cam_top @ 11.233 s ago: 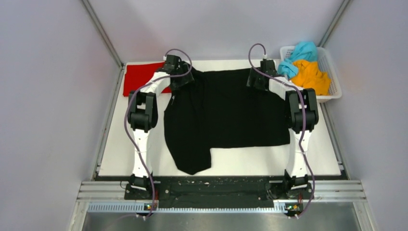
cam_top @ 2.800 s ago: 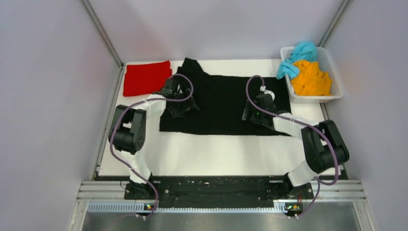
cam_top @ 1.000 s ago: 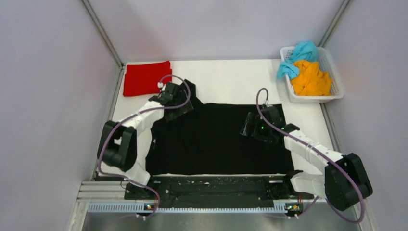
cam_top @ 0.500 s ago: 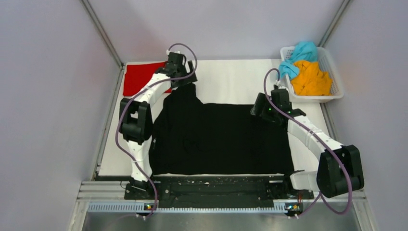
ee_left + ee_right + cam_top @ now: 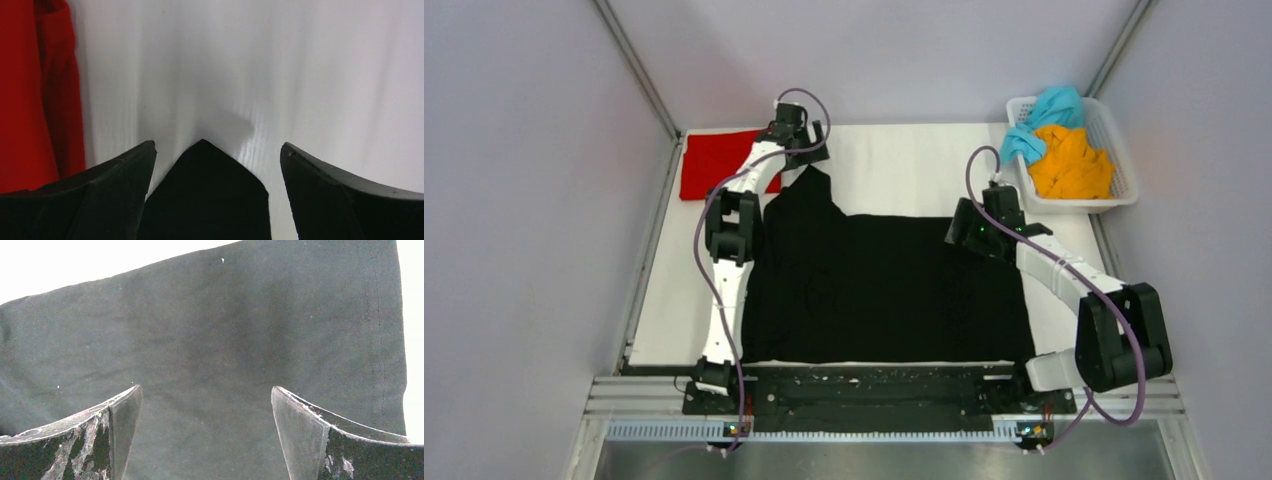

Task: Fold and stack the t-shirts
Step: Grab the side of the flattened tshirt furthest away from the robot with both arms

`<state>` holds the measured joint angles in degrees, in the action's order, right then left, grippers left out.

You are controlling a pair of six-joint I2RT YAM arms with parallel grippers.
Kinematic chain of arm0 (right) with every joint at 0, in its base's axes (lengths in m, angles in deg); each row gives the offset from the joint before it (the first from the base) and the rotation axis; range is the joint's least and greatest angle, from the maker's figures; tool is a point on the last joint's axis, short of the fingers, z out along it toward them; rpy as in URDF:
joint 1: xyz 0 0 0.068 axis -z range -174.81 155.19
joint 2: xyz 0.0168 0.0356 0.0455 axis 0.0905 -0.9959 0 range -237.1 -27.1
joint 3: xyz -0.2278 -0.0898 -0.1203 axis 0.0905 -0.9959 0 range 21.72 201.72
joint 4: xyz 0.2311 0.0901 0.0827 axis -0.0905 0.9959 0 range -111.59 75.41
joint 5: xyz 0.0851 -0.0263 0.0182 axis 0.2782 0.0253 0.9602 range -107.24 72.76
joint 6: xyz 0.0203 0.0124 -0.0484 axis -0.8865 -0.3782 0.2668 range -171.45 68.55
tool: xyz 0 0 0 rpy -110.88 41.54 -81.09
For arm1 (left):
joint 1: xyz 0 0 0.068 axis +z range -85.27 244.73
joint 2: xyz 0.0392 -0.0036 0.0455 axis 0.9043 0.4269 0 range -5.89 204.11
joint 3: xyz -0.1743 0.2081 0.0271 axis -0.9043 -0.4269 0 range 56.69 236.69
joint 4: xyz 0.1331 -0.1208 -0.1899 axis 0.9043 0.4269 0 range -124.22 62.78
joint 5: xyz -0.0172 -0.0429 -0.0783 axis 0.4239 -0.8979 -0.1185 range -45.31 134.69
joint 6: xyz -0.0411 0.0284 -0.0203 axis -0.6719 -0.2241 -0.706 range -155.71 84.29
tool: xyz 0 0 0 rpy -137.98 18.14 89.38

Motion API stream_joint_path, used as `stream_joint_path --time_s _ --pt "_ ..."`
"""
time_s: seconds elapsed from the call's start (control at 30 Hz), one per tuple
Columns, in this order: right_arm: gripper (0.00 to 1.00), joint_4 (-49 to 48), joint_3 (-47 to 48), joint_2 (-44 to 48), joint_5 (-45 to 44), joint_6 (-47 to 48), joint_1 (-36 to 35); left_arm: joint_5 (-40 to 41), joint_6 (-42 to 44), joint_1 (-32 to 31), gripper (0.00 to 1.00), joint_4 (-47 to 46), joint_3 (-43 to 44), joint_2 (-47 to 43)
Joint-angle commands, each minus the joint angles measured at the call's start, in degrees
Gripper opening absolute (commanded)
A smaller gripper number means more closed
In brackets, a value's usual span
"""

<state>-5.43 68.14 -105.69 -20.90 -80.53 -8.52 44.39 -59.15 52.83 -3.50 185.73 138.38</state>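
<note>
The black t-shirt (image 5: 884,290) lies spread flat from mid-table to the near edge, one sleeve tip (image 5: 814,182) pointing toward the back. My left gripper (image 5: 800,140) hovers open just beyond that tip. In the left wrist view the black tip (image 5: 205,200) lies between the spread fingers of the left gripper (image 5: 217,146), ungripped. My right gripper (image 5: 982,226) is open above the shirt's far right corner; in its wrist view only black cloth (image 5: 225,315) shows under the right gripper (image 5: 206,388). The red t-shirt (image 5: 712,165) lies folded at the back left. The teal t-shirt (image 5: 1049,108) and the orange t-shirt (image 5: 1069,160) sit crumpled in the basket.
The white mesh basket (image 5: 1118,140) stands at the back right corner. Grey walls close in the left, right and back sides. White table surface (image 5: 904,170) shows behind the black shirt. Red cloth (image 5: 30,100) fills the left edge of the left wrist view.
The left gripper has lifted off the black shirt's left side and moved back past the sleeve tip. The right gripper shifted back and right to the far right corner. The shirt moved toward the near edge, then stayed put.
</note>
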Motion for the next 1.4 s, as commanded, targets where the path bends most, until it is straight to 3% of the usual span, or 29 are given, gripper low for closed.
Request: stream_joint_path --time_s 0.0,0.4,0.73,1.03,1.2,1.23,1.3,1.37 --pt "0.99 -0.7 1.9 -0.7 -1.6 0.7 0.3 -3.2 -1.3 0.6 0.99 -2.0 3.7 1.1" --pt "0.99 -0.9 1.5 -1.7 -1.4 1.4 0.4 5.5 1.6 -2.3 0.89 9.9 3.1 2.4" --pt "0.99 -0.1 -0.4 0.9 -2.4 1.4 0.4 12.1 -1.2 -3.7 0.51 13.8 6.8 7.1" --pt "0.99 1.9 0.5 1.2 -6.7 1.5 0.4 12.7 0.6 -3.9 0.41 17.1 8.2 8.7" --pt "0.99 1.9 0.4 1.5 -7.1 1.0 0.4 13.7 2.1 -5.8 0.30 20.7 8.3 8.9" --pt "0.99 1.9 0.3 1.6 -7.1 0.9 0.4 13.0 2.0 -5.9 0.25 21.1 8.1 8.8" --pt "0.99 1.9 0.0 2.1 -7.1 0.9 0.4 11.7 1.6 -5.8 0.01 20.7 7.4 8.5" --pt "0.99 1.9 -0.3 2.6 -7.6 1.1 0.4 11.7 1.9 -5.8 0.00 20.4 7.2 8.5"
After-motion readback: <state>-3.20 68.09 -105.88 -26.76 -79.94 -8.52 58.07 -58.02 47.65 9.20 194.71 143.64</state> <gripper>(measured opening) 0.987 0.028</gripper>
